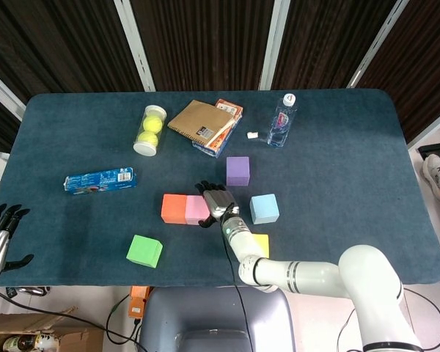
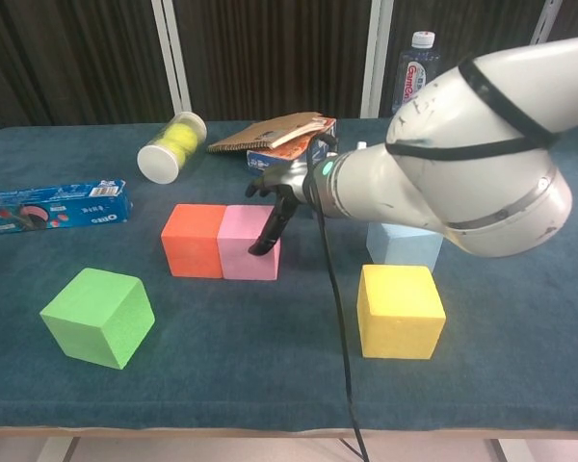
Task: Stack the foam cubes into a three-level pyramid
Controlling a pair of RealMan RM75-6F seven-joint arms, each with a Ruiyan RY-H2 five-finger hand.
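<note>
The dark blue tabletop (image 1: 352, 161) carries foam cubes around the pink cube (image 1: 196, 210): orange cube (image 1: 174, 208) touching its left, green cube (image 1: 144, 251) front-left, purple cube (image 1: 237, 171) behind, light-blue cube (image 1: 264, 208) right, yellow cube (image 1: 260, 244) front-right.

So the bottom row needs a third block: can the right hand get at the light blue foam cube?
Probably yes: the right hand sits beside the light blue foam cube, with nothing between them.

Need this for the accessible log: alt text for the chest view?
The right robot hand touches a pink cube that sits flush against an orange cube. Green, yellow and light blue cubes lie loose nearby.
</note>
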